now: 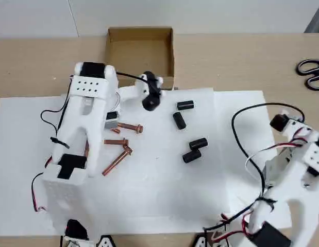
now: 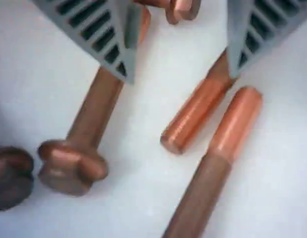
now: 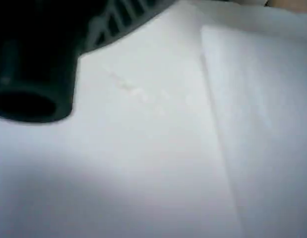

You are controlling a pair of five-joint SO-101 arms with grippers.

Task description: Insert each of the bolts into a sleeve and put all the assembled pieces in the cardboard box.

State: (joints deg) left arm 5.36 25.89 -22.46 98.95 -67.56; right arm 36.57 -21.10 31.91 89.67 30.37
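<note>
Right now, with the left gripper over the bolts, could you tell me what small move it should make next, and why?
Probably shift the left gripper slightly sideways to centre one bolt before lowering. Its fingers stand open, but each tip overlaps a bolt shaft rather than straddling one, so closing now would likely miss.

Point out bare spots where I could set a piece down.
The widest bare patch of the white sheet lies nearer the arm bases than the bolts and sleeves. Another is the bare tabletop between the cardboard box and scissors. Crowded: around the bolts, where the left arm's fingers stand open over them.
</note>
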